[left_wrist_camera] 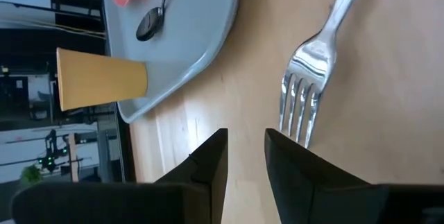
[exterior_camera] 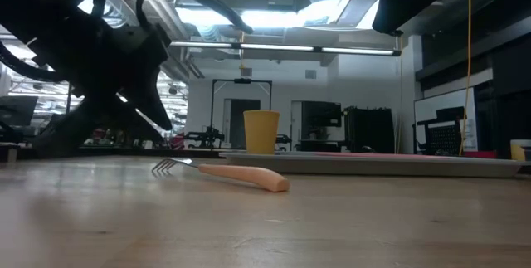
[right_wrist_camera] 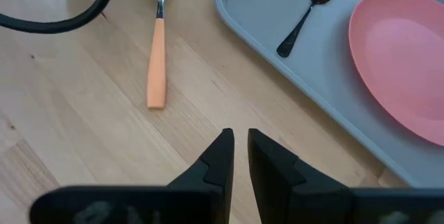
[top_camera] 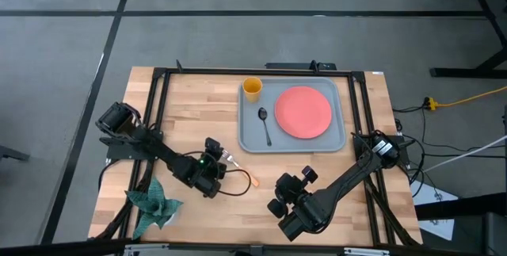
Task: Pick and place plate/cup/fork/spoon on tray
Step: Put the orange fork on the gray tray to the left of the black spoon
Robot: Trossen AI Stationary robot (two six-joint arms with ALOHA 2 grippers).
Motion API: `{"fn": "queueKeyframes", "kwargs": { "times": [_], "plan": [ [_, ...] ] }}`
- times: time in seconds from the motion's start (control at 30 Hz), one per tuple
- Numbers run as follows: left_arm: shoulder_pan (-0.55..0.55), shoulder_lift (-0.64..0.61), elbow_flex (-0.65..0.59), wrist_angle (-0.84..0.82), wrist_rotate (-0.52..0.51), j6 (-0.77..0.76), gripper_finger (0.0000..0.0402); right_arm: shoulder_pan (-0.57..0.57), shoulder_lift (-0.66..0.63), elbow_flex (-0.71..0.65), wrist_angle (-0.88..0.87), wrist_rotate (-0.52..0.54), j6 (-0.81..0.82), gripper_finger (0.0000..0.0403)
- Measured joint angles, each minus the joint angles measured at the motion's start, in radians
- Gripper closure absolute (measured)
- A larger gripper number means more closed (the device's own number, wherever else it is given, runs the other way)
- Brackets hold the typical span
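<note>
The fork (top_camera: 240,170) lies on the bare wood in front of the tray (top_camera: 337,141), with its orange handle (right_wrist_camera: 157,64) flat and its silver tines (left_wrist_camera: 304,96) toward my left gripper. The cup (top_camera: 252,89) stands in the tray's far left corner. The spoon (top_camera: 264,124) and the plate (top_camera: 303,112) lie on the tray. My left gripper (left_wrist_camera: 246,148) is low over the table at the fork's tine end, its fingers a narrow gap apart with nothing between them; the tines lie just beside one finger. My right gripper (right_wrist_camera: 240,151) is slightly open and empty, near the front edge.
A crumpled green cloth (top_camera: 154,203) lies at the table's near left corner. A black cable (right_wrist_camera: 62,16) loops in the air by the left arm. Bare wood lies between the fork and the tray's near rim (right_wrist_camera: 298,78).
</note>
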Motion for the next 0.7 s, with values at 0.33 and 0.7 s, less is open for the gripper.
{"fn": "queueKeyframes", "kwargs": {
  "times": [0.33,0.7],
  "plan": [
    [0.000,-0.001,0.001,0.018,0.076,0.014,0.0311,0.000,0.000,0.000,0.000,-0.001,0.000,0.0353],
    [0.000,-0.001,0.001,0.043,0.072,0.060,0.0311,0.000,0.000,0.000,0.000,-0.001,0.000,0.0353]
  ]
}}
